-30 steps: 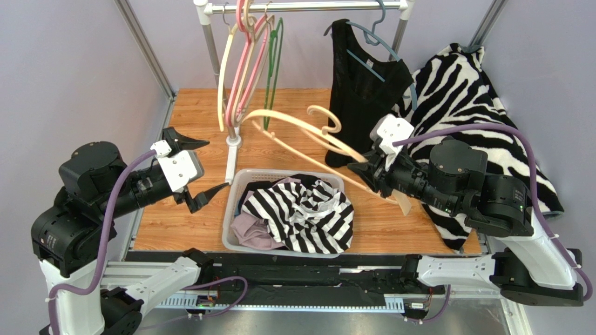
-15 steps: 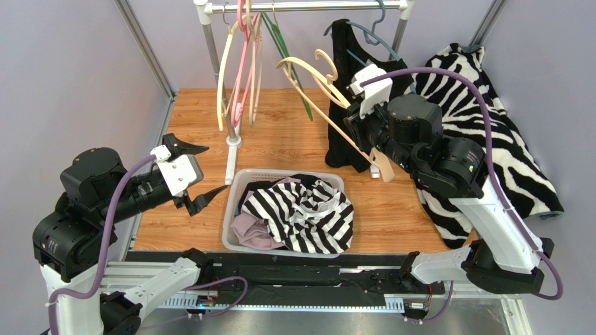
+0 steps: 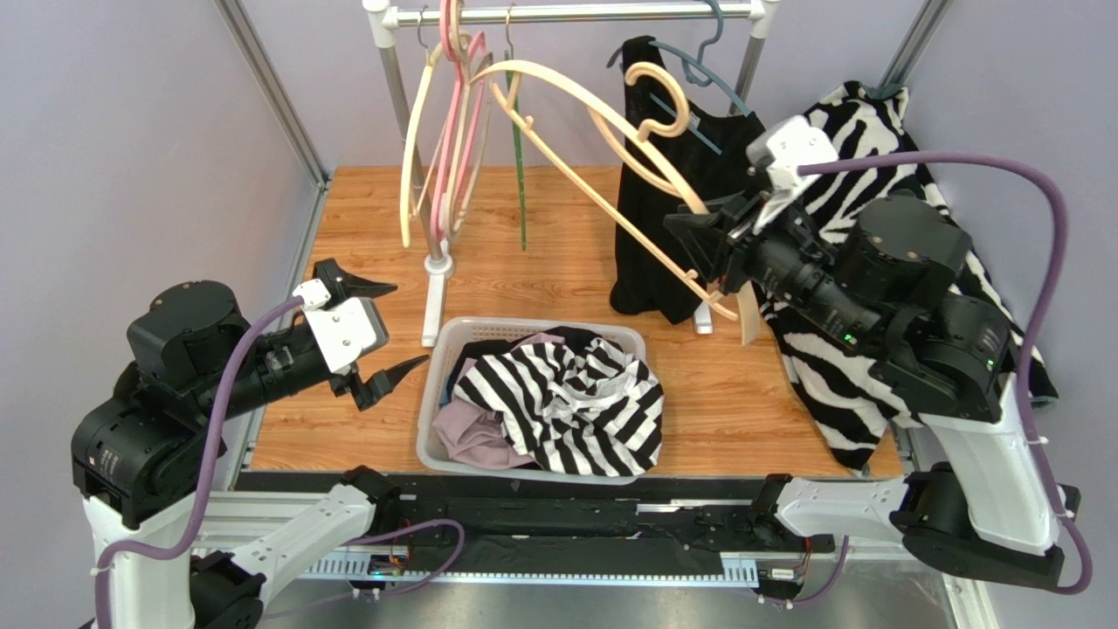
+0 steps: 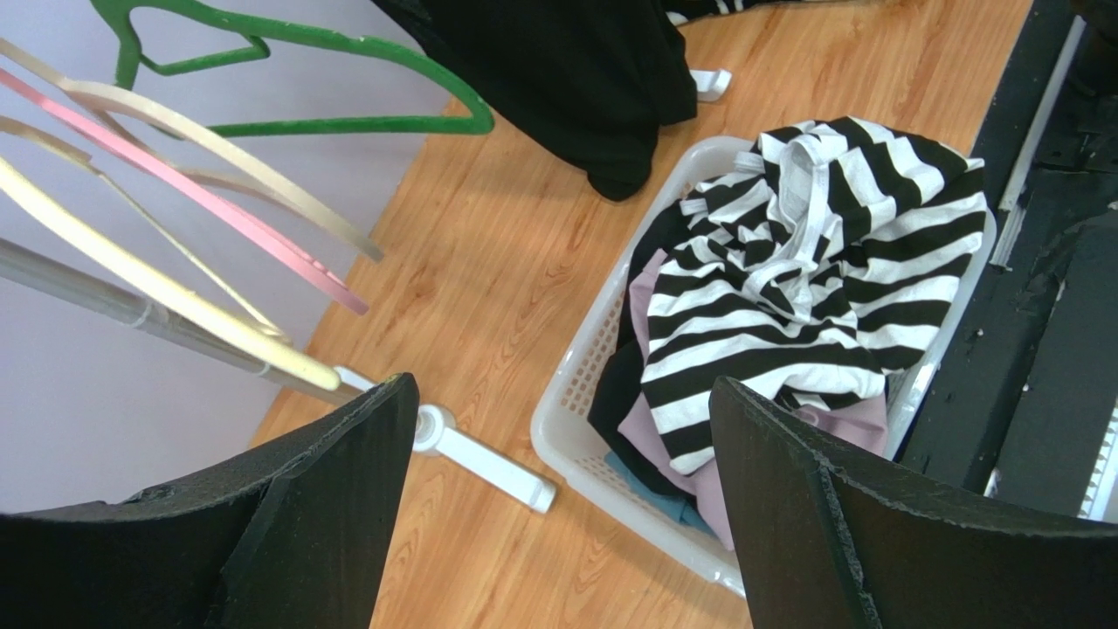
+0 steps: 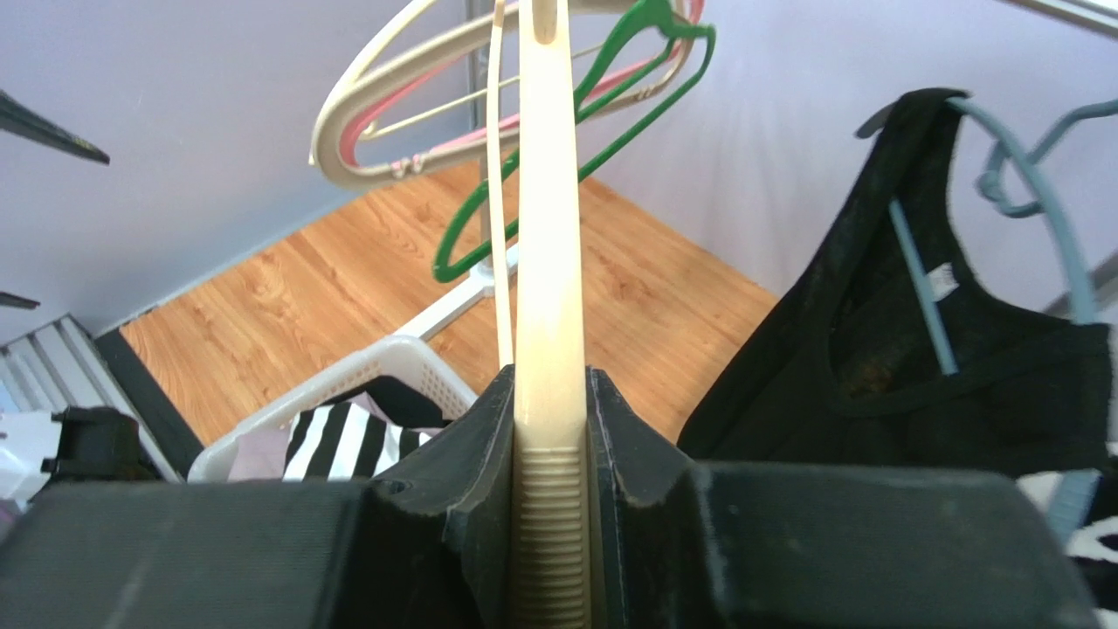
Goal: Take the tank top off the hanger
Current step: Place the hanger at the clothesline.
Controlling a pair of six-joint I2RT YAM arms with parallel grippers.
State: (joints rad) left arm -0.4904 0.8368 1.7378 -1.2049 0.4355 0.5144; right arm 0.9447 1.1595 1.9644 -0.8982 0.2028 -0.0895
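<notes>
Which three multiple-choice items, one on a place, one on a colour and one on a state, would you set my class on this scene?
1. Where does the striped top lie?
A. On the rail
B. In the basket
C. On the floor

2. What colour is the hanger in the right end effector?
A. Green
B. Blue
C. Cream

3. How does the left end effector stand?
A. Open and empty
B. Shut on a hanger
C. Shut on cloth

Answers:
1 B, it is heaped inside the white basket.
2 C, the bar clamped in the right end effector is pale cream.
3 A, it gapes wide with nothing inside it.
</notes>
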